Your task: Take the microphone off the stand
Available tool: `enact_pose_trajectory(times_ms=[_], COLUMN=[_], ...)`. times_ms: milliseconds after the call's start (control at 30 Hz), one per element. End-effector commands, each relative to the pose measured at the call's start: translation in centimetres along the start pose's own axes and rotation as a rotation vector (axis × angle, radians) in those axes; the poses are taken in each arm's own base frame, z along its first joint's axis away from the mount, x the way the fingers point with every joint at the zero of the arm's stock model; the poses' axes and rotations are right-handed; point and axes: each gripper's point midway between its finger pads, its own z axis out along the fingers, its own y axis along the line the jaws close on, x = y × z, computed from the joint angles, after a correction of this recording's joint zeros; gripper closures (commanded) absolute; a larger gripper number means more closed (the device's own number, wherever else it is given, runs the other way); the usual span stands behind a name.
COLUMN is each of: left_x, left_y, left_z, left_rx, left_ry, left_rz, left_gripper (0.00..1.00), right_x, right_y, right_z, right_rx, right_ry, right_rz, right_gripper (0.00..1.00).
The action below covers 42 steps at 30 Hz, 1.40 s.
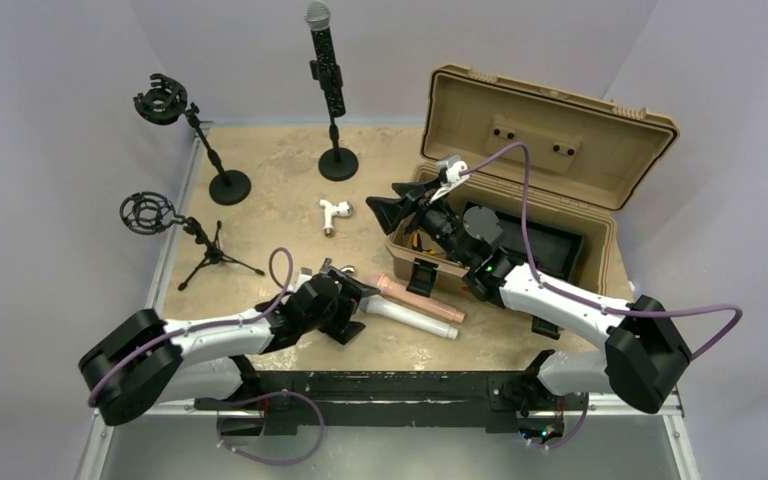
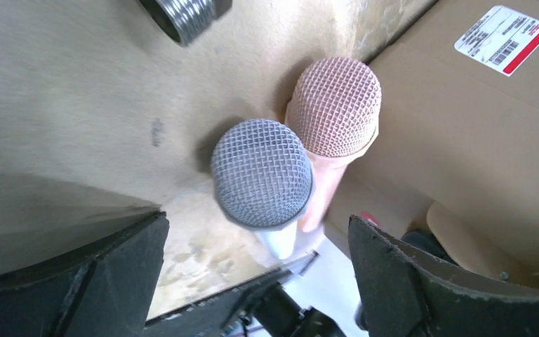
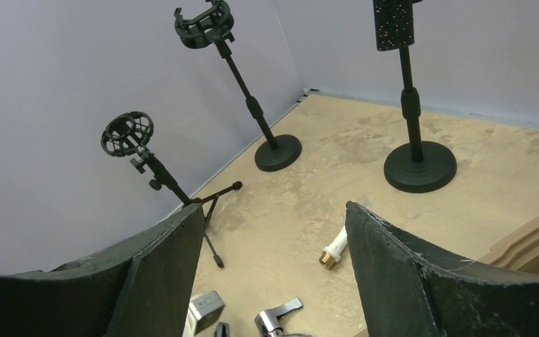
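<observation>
The black microphone (image 1: 324, 55) sits upright in the clip of its round-based stand (image 1: 337, 160), at the middle of the far edge of the worktop (image 1: 280, 180). Nothing touches it, and both arms are well apart from it.

The right end effector (image 3: 274, 210) hangs above the left rim of the open tan case (image 1: 550, 130), which fills the right side of the worktop. Its fingers are spread wide with nothing between them. They face the far left corner, and the right wrist view shows the stand's base and the lower part of the microphone.

The left end effector (image 2: 256, 232) is low over the near edge of the worktop, also spread wide and gripping nothing. Just below it two loose microphones lie side by side, touching and close against the case's front wall: a pink microphone (image 2: 337, 105) and a silver-headed microphone (image 2: 262, 172) with a white body. The silver mesh head lies in the gap between the fingers, but neither pad touches it.

Two empty shock-mount stands occupy the left side: a round-based one (image 1: 205, 150) toward the far left corner and a tripod one (image 1: 185, 225) along the left edge. A small white fitting (image 1: 334, 212) with a brass end lies mid-worktop.
</observation>
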Motion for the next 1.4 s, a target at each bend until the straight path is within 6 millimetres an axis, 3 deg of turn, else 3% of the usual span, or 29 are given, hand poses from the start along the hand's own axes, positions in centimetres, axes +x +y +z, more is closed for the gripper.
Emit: enact_pose_trajectory(times_ms=[0, 167, 333, 433, 633, 733, 867, 1033, 1133, 1233, 1367], left_x=[-4.5, -9.2, -12.4, -14.3, -19.6, -23.7, -30.5, -36.9, -40.6, -43.3, -45.0], left_y=[3.7, 0.4, -6.9, -10.8, -19.5, -23.5, -25.7, -28.0, -27.5, -27.8, -28.2], left_z=[-2.7, -7.7, -11.1, -12.7, -18.5, -21.8, -24.8, -25.9, -25.4, -24.8, -24.8], left_rx=[-0.208, -0.270, -0.132, -0.077, -0.003, 0.092, 0.189, 0.341, 0.363, 0.405, 0.432], left_ry=[-0.222, -0.474, -0.594, -0.596, -0.721, -0.830, -0.901, -0.965, -1.017, -1.026, -1.070], left_rz=[0.238, 0.565, 0.780, 0.846, 0.873, 0.787, 0.489, 0.334, 0.223, 0.164, 0.158], left_gripper=[0.03, 0.03, 0.02, 0.02, 0.02, 0.00, 0.00, 0.01, 0.04, 0.08, 0.09], right_x=[-1.5, -1.5, -1.4, -1.2, -1.1, -1.3, -1.3, -1.5, -1.6, -1.6, -1.4], right_y=[0.3, 0.4, 0.3, 0.3, 0.2, 0.1, 0.0, 0.0, 0.0, 0.0, 0.0], right_z=[0.0, 0.0, 0.0, 0.1, 0.2, 0.2, 0.2, 0.1, 0.1, 0.1, 0.1], right_rx=[-0.008, -0.012, -0.009, -0.011, -0.008, -0.001, 0.007, 0.008, 0.008, 0.008, 0.006], right_ry=[-0.054, -0.052, -0.051, -0.045, -0.041, -0.046, -0.047, -0.052, -0.053, -0.052, -0.050], right_rz=[0.001, 0.003, 0.003, 0.003, 0.001, -0.001, -0.005, -0.007, -0.008, -0.007, -0.007], right_gripper=[0.28, 0.28, 0.28, 0.28, 0.28, 0.28, 0.28, 0.28, 0.28, 0.28, 0.28])
